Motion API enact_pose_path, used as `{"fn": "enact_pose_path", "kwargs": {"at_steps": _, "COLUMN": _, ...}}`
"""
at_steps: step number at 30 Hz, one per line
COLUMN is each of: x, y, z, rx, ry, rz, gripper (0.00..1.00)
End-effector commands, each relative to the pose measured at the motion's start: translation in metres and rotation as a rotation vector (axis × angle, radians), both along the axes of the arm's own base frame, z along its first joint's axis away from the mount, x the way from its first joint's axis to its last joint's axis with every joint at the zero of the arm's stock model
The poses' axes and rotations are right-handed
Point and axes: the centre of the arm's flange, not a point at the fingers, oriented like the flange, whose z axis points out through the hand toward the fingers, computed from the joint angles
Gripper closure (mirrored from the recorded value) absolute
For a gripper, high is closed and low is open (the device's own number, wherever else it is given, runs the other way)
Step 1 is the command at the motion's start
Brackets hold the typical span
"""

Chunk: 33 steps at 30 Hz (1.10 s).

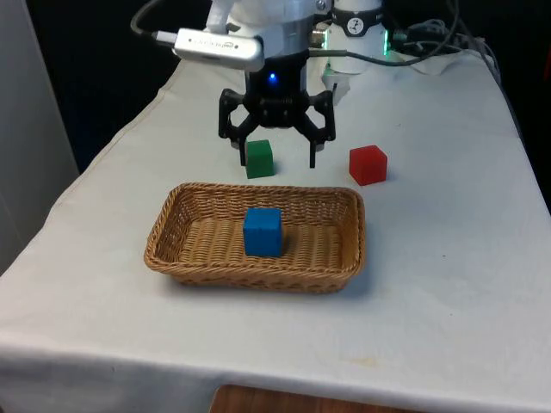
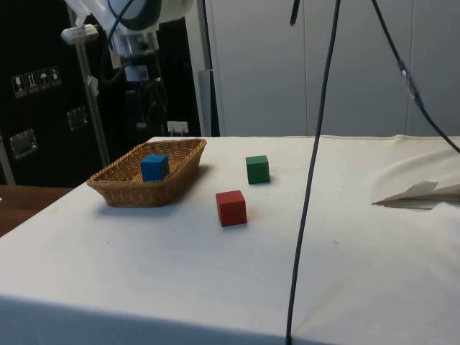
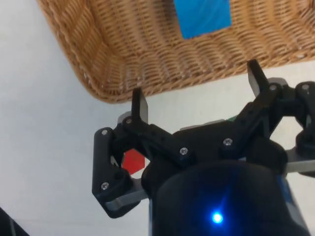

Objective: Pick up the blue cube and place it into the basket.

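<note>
My end effector [image 1: 276, 153] hangs above the table [image 1: 448, 284], fingers spread wide and holding nothing, over the wicker basket [image 1: 172, 258] and above the blue cube. The blue cube [image 1: 263, 231] sits upright on the basket floor, near its middle, apart from my fingers; the wrist view confirms it inside the weave [image 3: 202, 17].

Step in hand, as I judge it: the placement looks complete, so what is left is to clear away. To do this well I should rise straight up before travelling anywhere, keeping the fingers parted (closing them low risks catching the blue cube beneath), and avoid sweeping towards the basket rim, since a light wicker basket would likely slide on the cloth.

Count: one basket, towards the table's near edge; three cubes in all, namely one blue in the basket, one green on the cloth just behind the basket's far rim, and one red cube [image 1: 368, 164] beside the far corner at the front view's right.
</note>
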Motion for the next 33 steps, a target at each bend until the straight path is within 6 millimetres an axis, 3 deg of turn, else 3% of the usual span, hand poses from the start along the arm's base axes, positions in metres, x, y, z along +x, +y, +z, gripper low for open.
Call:
{"fn": "enact_pose_path", "kwargs": {"at_steps": 1, "x": -0.006, "y": 0.001, "z": 0.005, "rx": -0.003, "ry": -0.007, "rz": 0.001, "gripper": 0.0}}
{"fn": "enact_pose_path", "kwargs": {"at_steps": 4, "x": -0.006, "y": 0.002, "z": 0.005, "rx": 0.004, "ry": 0.004, "rz": 0.0, "gripper": 0.0}}
{"fn": "enact_pose_path", "kwargs": {"at_steps": 13, "x": -0.033, "y": 0.006, "z": 0.021, "rx": 0.01, "ry": 0.009, "rz": 0.001, "gripper": 0.0}}
{"fn": "enact_pose_path", "kwargs": {"at_steps": 14, "x": -0.029, "y": 0.006, "z": 0.019, "rx": 0.015, "ry": 0.017, "rz": 0.001, "gripper": 0.0}}
{"fn": "enact_pose_path", "kwargs": {"at_steps": 16, "x": -0.041, "y": 0.007, "z": 0.026, "rx": 0.013, "ry": 0.012, "rz": 0.001, "gripper": 0.0}}
{"fn": "enact_pose_path", "kwargs": {"at_steps": 22, "x": -0.055, "y": 0.009, "z": 0.037, "rx": 0.02, "ry": 0.014, "rz": 0.0, "gripper": 0.0}}
{"fn": "enact_pose_path", "kwargs": {"at_steps": 23, "x": -0.05, "y": 0.008, "z": 0.032, "rx": 0.025, "ry": 0.024, "rz": 0.0, "gripper": 0.0}}
{"fn": "enact_pose_path", "kwargs": {"at_steps": 26, "x": -0.065, "y": 0.01, "z": 0.044, "rx": 0.023, "ry": 0.016, "rz": 0.001, "gripper": 0.0}}
{"fn": "enact_pose_path", "kwargs": {"at_steps": 33, "x": -0.08, "y": 0.012, "z": 0.051, "rx": 0.036, "ry": 0.022, "rz": 0.004, "gripper": 0.0}}
